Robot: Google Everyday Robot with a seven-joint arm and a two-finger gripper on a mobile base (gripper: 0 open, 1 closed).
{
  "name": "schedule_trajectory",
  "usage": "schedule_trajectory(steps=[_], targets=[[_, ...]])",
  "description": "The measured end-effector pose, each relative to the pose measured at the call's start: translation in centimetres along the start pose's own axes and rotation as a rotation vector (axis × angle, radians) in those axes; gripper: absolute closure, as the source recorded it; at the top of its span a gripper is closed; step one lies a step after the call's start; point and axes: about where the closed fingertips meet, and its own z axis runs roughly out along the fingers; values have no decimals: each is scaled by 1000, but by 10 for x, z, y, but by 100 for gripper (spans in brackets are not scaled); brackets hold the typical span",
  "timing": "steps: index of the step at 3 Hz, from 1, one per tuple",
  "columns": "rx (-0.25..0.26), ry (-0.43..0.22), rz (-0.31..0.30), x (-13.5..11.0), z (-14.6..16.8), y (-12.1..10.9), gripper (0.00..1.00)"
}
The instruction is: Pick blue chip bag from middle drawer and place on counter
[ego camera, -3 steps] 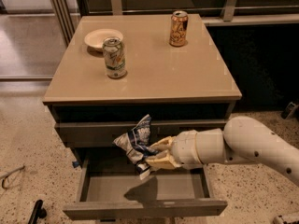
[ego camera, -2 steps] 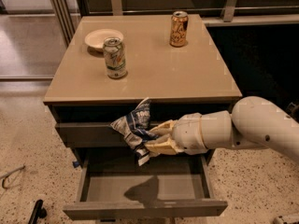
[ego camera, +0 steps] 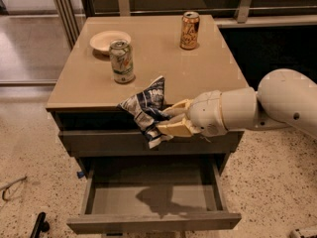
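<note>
Camera view shows the blue chip bag point(ego camera: 143, 105) crumpled and held in the air, clamped between the tan fingers of the gripper point(ego camera: 166, 119). The bag hangs in front of the counter point(ego camera: 163, 66), level with its front edge, its top corner overlapping the surface in this view. Directly below, the middle drawer point(ego camera: 148, 221) stands pulled open, a shadow on its grey floor. The white arm point(ego camera: 277, 103) reaches in from the right. On the counter stand a green can point(ego camera: 122, 61), an orange can point(ego camera: 189, 30) and a small plate point(ego camera: 110, 39).
</note>
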Motion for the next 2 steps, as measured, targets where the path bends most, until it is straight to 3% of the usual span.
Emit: schedule_trajectory(steps=[2], targets=[[33,8,3,-10,-16,-22,100]])
